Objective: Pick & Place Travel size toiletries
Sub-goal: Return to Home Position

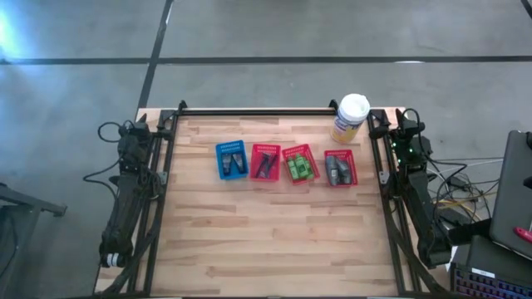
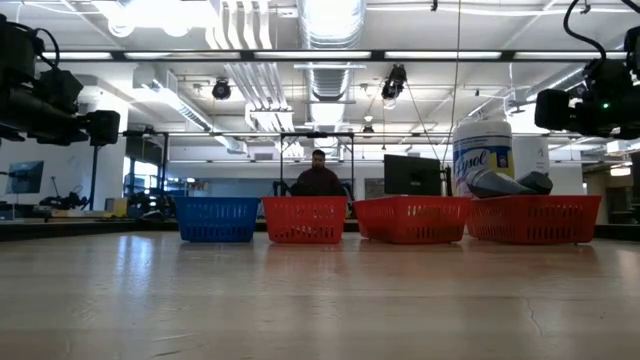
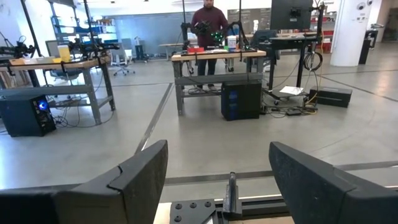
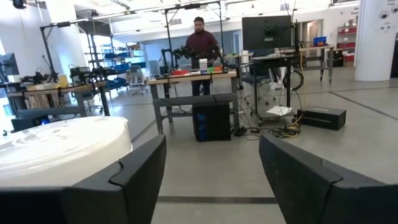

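Observation:
The toiletries lie in four small mesh baskets set in a row across the far middle of the table. The blue basket (image 1: 232,159) holds dark grey pieces, and the red basket (image 1: 265,162) holds dark sticks. Green bottles (image 1: 300,167) fill the third basket, and grey tubes (image 1: 337,170) fill the fourth, poking above its rim (image 2: 510,183). My left gripper (image 3: 217,155) is open at the table's far left corner. My right gripper (image 4: 211,146) is open at the far right corner. Both point past the far edge and touch nothing.
A tall yellow canister with a white lid (image 1: 350,116) stands near the far right corner beside my right gripper; its lid (image 4: 62,149) shows close in the right wrist view. Bare wood (image 1: 266,241) stretches in front of the baskets. A person (image 3: 208,25) stands at a bench beyond the table.

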You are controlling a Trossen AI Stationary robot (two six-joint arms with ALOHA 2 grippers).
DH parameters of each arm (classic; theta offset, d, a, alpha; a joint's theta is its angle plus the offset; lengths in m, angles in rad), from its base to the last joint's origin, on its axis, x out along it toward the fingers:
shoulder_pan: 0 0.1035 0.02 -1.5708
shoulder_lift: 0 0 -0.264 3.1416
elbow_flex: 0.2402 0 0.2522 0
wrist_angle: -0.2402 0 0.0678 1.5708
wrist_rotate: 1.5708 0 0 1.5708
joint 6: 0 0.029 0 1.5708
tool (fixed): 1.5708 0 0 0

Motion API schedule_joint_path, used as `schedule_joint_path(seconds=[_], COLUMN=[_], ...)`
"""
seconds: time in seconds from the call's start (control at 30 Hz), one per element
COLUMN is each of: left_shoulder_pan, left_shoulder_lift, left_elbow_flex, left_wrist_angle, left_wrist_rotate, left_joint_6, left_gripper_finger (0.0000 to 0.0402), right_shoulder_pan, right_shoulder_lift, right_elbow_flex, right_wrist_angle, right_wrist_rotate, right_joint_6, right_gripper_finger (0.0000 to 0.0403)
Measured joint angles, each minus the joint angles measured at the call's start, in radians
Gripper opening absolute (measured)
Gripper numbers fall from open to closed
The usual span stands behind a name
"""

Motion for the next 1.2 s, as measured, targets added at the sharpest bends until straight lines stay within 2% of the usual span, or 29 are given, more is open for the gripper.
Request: schedule_joint_path(seconds=[0.53,1.2], left_shoulder_pan=[0.000,0.000], left_shoulder_lift=[0.000,0.000], left_elbow_flex=[0.000,0.000], left_wrist_angle=[0.000,0.000], left_wrist_rotate=[0.000,0.000], left_joint_6=[0.000,0.000], left_gripper_finger=[0.0284,0.0284], right_shoulder_pan=[0.000,0.000], right_shoulder_lift=[0.000,0.000], right_elbow_flex=[0.000,0.000], right_wrist_angle=[0.000,0.000], right_wrist_rotate=[0.000,0.000], right_joint_6=[0.000,0.000], right_gripper_finger=[0.0219,0.0282])
